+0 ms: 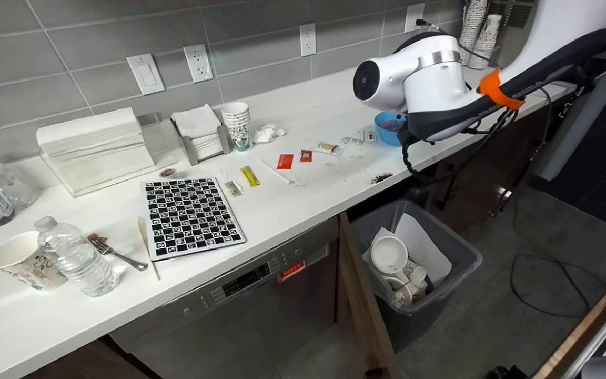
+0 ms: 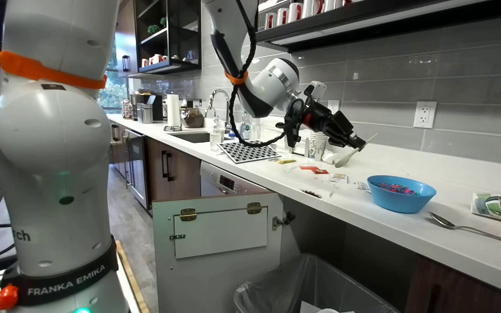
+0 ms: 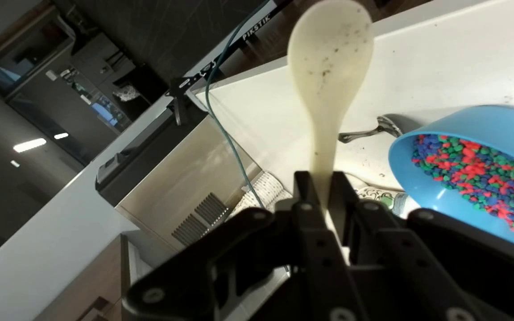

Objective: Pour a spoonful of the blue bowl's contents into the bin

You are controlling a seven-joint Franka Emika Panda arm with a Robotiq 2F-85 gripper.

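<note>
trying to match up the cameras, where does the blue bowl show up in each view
In an exterior view: the blue bowl is right of centre, in the upper half, partly hidden by the arm.
In an exterior view: the blue bowl, right side, below mid-height.
Wrist view: the blue bowl, cut off by the right edge.
Shared landmark: the white counter beneath it.

Arm (image 2: 264,90) bent, black pincer (image 3: 321,189) slanting downward and clamped

Blue bowl (image 2: 400,202), cream spoon (image 3: 332,53), checkered board (image 1: 192,217)
</note>
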